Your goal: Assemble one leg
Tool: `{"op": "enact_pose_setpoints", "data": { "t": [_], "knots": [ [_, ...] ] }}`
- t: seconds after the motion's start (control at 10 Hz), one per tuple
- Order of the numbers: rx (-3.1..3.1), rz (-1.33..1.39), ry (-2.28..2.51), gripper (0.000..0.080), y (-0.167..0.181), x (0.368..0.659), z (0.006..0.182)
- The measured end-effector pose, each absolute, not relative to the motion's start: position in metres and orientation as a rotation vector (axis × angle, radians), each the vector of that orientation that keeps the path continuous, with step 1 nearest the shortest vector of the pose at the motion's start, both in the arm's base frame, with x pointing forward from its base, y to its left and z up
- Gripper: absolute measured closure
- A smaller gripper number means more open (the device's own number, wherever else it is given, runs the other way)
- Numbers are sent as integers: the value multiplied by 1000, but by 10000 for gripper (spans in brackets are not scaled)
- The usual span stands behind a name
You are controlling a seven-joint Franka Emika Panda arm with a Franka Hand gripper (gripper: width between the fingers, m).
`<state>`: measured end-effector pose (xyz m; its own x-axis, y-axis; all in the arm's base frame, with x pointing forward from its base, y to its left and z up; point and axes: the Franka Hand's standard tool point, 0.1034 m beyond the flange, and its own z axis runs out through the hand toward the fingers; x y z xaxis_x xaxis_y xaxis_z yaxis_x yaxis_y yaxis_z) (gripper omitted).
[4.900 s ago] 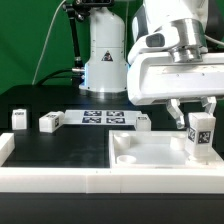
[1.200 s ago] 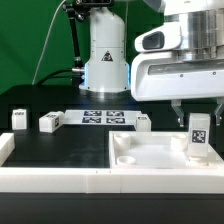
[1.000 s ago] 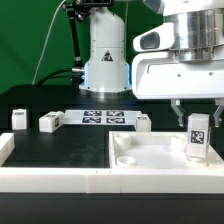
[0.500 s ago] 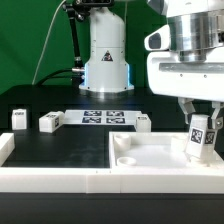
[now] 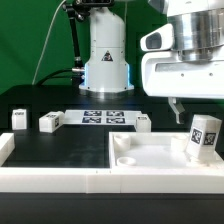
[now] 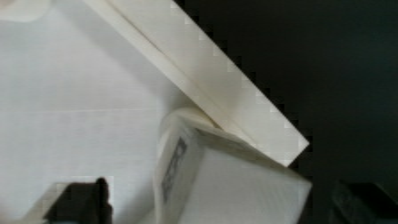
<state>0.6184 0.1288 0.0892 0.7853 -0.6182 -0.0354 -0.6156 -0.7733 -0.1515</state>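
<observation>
A white leg (image 5: 204, 138) with a black-and-white tag stands tilted in the corner recess of the wide white square panel (image 5: 150, 152), at the exterior view's right. My gripper (image 5: 198, 112) hangs just above it. One finger (image 5: 178, 108) shows clear of the leg's side; the other is cut off by the frame edge. In the wrist view the leg (image 6: 240, 185) lies between the two dark fingers (image 6: 80, 203), with a gap on one side. The jaws look open around the leg.
Three more legs lie on the black table: one (image 5: 19, 120) at the exterior view's left, one (image 5: 49, 122) beside it, one (image 5: 143, 122) behind the panel. The marker board (image 5: 100, 117) lies at the back. A white rim (image 5: 60, 180) runs along the front.
The leg has turned and leans more than a second ago, now showing two faces. The gripper closed in on it about two seconds ago and has since spread and lifted slightly.
</observation>
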Motion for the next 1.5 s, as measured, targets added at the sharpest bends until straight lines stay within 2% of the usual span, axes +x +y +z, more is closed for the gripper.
{"op": "enact_pose_setpoints", "data": {
  "t": [0.5,0.8,0.9,1.1,1.2,1.3,1.5],
  "knots": [
    [-3053,-108,46,150,130,620,86],
    [-3058,-128,-331,150,130,620,85],
    [-3058,-128,-328,150,130,620,85],
    [-3058,-128,-328,412,130,620,85],
    [-3060,-129,-326,412,128,620,85],
    [-3062,-129,-322,490,127,621,85],
    [-3065,-128,-281,490,125,621,85]
  ]
}}
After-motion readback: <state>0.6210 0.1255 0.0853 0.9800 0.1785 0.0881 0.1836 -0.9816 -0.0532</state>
